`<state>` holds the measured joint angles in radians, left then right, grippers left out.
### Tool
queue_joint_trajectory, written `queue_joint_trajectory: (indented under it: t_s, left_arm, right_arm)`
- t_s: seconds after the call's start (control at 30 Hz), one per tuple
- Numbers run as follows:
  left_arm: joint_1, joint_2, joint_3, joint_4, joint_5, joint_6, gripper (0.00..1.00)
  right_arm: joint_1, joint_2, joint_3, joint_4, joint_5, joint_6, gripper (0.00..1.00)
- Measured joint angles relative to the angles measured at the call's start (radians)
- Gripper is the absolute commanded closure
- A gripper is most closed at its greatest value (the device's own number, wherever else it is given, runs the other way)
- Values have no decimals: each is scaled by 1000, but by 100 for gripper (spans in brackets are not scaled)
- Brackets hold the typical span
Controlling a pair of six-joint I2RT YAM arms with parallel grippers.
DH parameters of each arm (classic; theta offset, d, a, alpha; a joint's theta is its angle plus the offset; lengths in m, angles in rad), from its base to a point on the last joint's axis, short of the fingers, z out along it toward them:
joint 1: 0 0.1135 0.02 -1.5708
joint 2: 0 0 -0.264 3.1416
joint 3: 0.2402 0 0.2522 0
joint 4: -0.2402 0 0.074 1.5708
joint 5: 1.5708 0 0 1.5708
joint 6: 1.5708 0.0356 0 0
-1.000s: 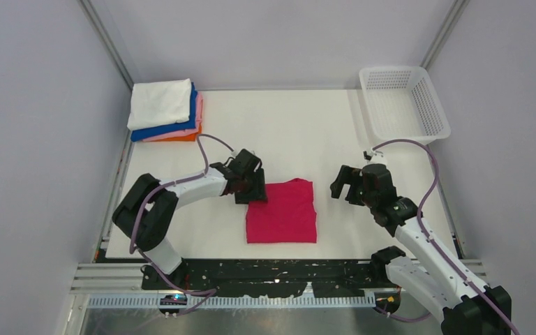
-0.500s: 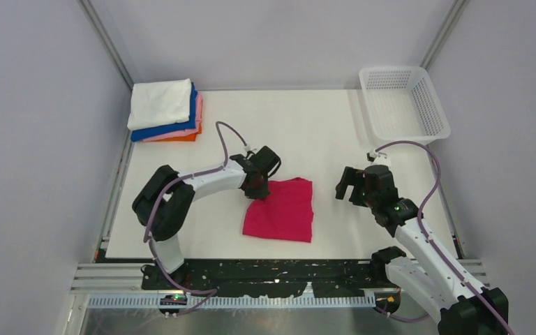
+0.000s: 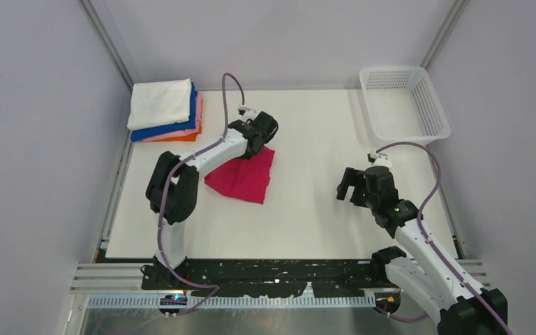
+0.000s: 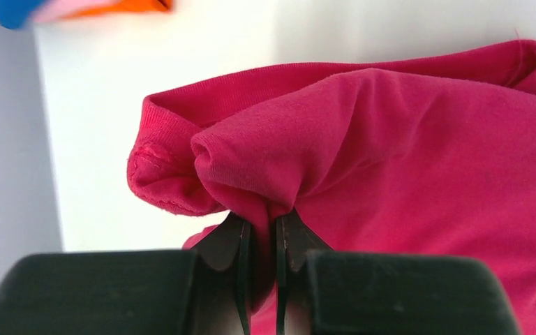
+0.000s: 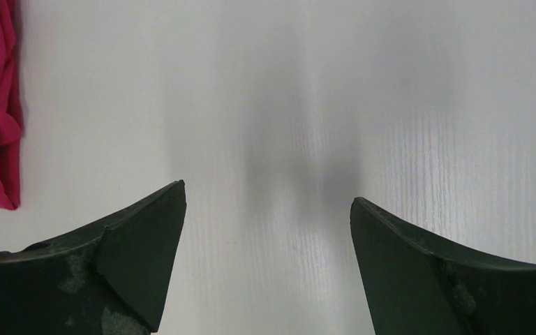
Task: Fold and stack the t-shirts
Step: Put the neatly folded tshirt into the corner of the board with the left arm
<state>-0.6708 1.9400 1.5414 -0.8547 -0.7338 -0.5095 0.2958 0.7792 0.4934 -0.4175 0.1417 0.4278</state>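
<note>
Magenta t-shirt (image 4: 405, 174) fold tight between left fingers (image 4: 230, 251), wrist view only; right fingers (image 5: 132, 244) spread.

**Magenta against white**

The soft magenta-red cloth t-shirt (image 3: 243, 180) is plain. So are the folded white cloth shirt (image 3: 159, 102), folded blue cloth shirt (image 3: 163, 130), folded pink cloth shirt (image 3: 199, 108) and folded orange cloth shirt (image 3: 181, 138). The white plastic mesh basket (image 3: 434, 105) has a grid pattern. The white table (image 3: 314, 132) shows faint grain.
</note>
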Motion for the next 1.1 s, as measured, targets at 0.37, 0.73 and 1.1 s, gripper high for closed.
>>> queue_joint_trajectory:
  t_s: [0.37, 0.73, 1.1]
  left_arm:
    - [206, 126, 215, 130, -141, 401, 100]
    - [329, 222, 515, 251, -140, 730, 100]
    - [354, 293, 699, 282, -115, 920, 100]
  right_arm:
    - [-13, 74, -3, 23, 8, -4, 5]
    - [-18, 167, -2, 44, 45, -10, 5]
    - [-23, 229, 12, 43, 67, -30, 5]
